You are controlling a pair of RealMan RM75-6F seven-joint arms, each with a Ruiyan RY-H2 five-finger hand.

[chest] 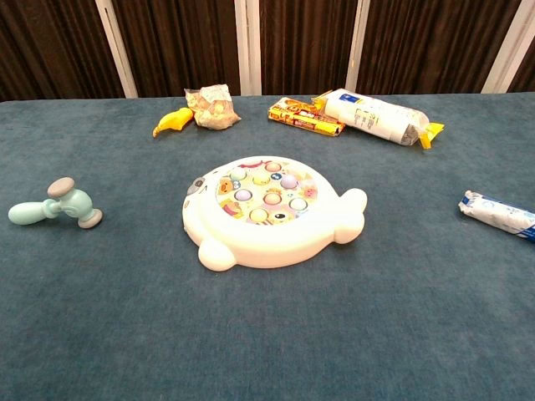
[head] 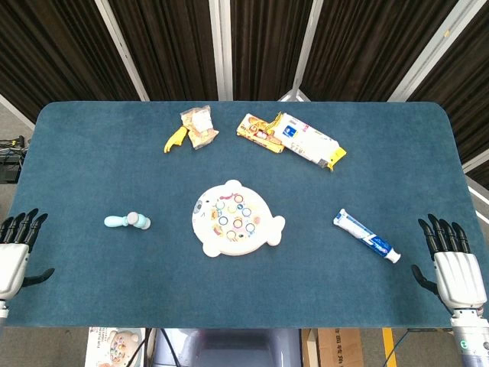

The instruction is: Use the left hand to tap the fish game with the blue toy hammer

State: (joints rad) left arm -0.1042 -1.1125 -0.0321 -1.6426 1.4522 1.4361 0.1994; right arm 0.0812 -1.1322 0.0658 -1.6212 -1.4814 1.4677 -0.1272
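Hammer (head: 127, 222) lies left of fish game (head: 235, 219) | left robot hand (head: 15, 248) empty, fingers spread | right robot hand (head: 452, 264) likewise

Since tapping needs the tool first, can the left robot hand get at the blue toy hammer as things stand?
Probably yes. The left robot hand rests open at the table's edge, and the blue toy hammer lies alone on that side with nothing between them; the fish game sits farther right.

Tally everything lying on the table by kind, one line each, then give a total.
Toys: 2, hammer and fish game
Snack packs: 3, small bag, yellow-orange pack, white pack
Toothpaste tubes: 1, tube
Yellow pieces: 1, yellow piece
Total: 7
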